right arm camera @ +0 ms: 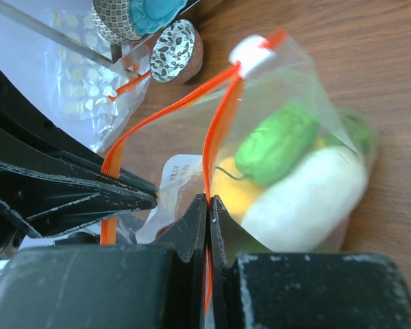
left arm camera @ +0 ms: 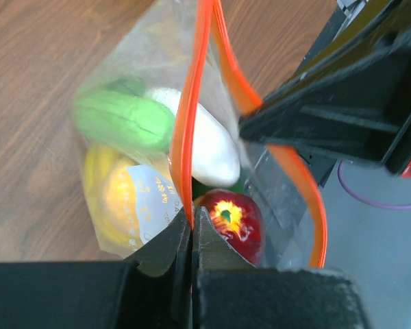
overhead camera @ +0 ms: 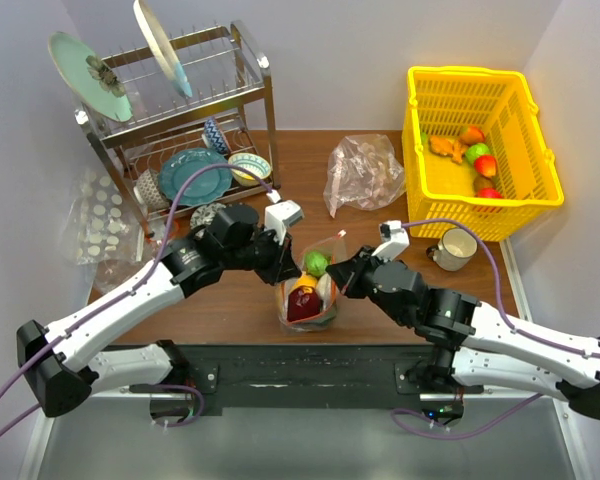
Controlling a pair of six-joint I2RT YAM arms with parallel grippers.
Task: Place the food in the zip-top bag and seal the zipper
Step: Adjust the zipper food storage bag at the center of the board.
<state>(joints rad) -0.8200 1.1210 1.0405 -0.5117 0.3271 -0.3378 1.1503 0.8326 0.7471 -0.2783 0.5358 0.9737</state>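
The food (left arm camera: 123,120) lies in the zip-top bag (right arm camera: 305,86) — sealing is the step in hand. The left gripper (left arm camera: 192,226) and right gripper (right arm camera: 209,205) pinch the zipper (left arm camera: 190,103) at the bag's mouth — next its lips must meet.

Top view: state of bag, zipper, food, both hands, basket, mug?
zip-top bag: held by both hands, mouth open
zipper: unsealed, strips apart
food: inside the bag
left hand: shut on one zipper strip
right hand: shut on the other strip
yellow basket: holds toy foods
mug: upright
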